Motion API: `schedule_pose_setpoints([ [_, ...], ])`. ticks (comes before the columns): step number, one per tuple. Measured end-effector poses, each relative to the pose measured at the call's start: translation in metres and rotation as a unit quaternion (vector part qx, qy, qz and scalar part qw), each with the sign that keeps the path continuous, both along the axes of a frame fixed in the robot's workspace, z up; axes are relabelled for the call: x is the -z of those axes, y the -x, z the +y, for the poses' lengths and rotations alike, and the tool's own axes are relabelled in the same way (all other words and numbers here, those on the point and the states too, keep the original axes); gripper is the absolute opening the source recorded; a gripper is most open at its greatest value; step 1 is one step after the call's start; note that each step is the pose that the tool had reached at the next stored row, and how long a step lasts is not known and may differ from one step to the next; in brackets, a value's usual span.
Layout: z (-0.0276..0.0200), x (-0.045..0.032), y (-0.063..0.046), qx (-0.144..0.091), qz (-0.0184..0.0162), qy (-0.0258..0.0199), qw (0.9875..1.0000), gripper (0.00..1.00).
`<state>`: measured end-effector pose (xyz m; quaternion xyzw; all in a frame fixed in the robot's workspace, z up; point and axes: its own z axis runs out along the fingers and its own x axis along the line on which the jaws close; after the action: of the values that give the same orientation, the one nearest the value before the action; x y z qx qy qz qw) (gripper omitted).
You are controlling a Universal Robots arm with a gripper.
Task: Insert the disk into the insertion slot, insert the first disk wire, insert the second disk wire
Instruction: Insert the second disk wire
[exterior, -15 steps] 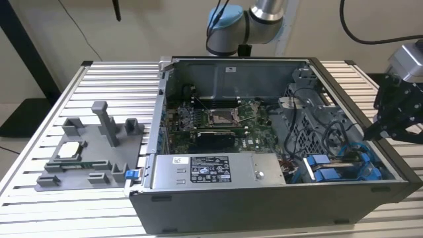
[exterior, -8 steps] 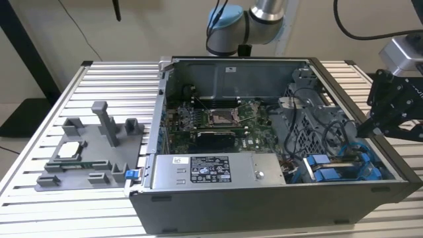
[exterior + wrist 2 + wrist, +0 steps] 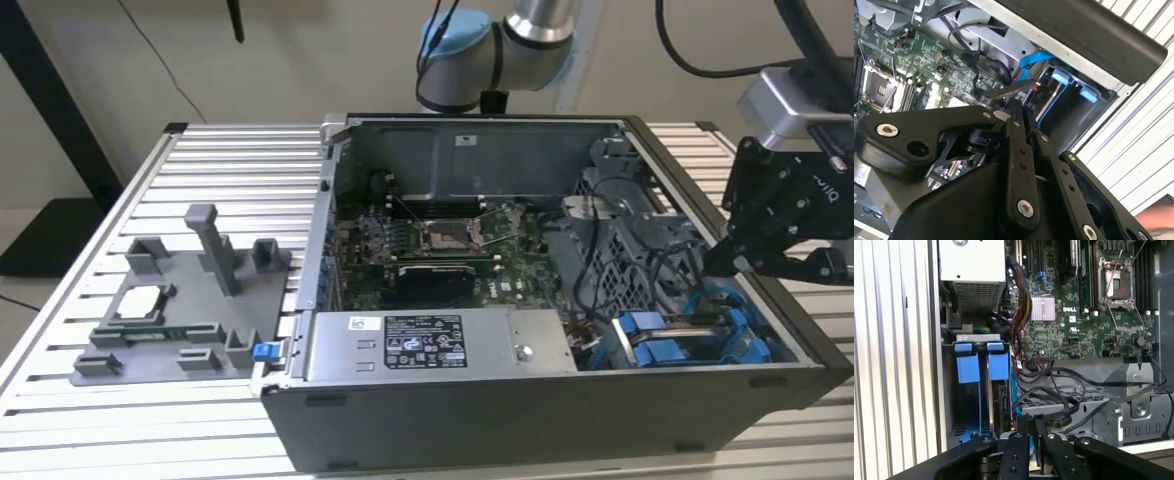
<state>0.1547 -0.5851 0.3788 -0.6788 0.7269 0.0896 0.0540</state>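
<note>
The insertion slot (image 3: 747,325) is the grey bay at the case's corner on the exterior view's right. Two bright blue carrier fronts (image 3: 977,367) sit side by side in it, and I take the disk to be seated behind them, its body mostly hidden. My black gripper (image 3: 718,264) hangs just above the bay, and in both wrist views its fingers (image 3: 1019,440) are pressed together. The fingertips (image 3: 1015,106) touch a flat black disk wire (image 3: 996,92); whether it is pinched is unclear. A blue cable (image 3: 1014,390) runs beside the carriers.
The open case (image 3: 534,420) lies on a slatted white table (image 3: 120,420). The grey power-supply box (image 3: 427,345) is at the front, the motherboard (image 3: 447,240) behind it. Black wires (image 3: 1064,390) loop over the perforated cage (image 3: 1134,415). A grey fixture (image 3: 187,310) stands on the exterior view's left.
</note>
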Motion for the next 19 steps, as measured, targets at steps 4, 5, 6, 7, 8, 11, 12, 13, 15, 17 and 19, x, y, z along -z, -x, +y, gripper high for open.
schedule_pose_setpoints([
  [4,0.0000,0.0001,0.013,0.001,-0.0007,0.0000,1.0000,0.00],
  [5,0.0000,0.0000,0.016,0.002,-0.0009,0.0000,1.0000,0.00],
  [6,0.0000,0.0001,0.019,0.002,-0.0011,-0.0001,1.0000,0.00],
  [7,0.0000,0.0001,0.022,0.002,-0.0014,-0.0001,1.0000,0.00],
  [8,0.0000,0.0001,0.024,0.002,-0.0017,-0.0001,1.0000,0.00],
  [11,0.0000,0.0018,0.028,0.002,-0.0038,0.0006,1.0000,0.00],
  [12,0.0000,0.0027,0.029,0.002,-0.0049,0.0017,1.0000,0.00],
  [13,0.0000,0.0035,0.030,0.002,-0.0063,0.0028,1.0000,0.00],
  [15,0.0000,0.0049,0.032,0.002,-0.0093,0.0059,0.9999,0.00],
  [17,0.0000,0.0060,0.032,0.002,-0.0121,0.0118,0.9999,0.00],
  [19,0.0000,0.0070,0.032,0.002,-0.0141,0.0197,0.9997,0.00],
])
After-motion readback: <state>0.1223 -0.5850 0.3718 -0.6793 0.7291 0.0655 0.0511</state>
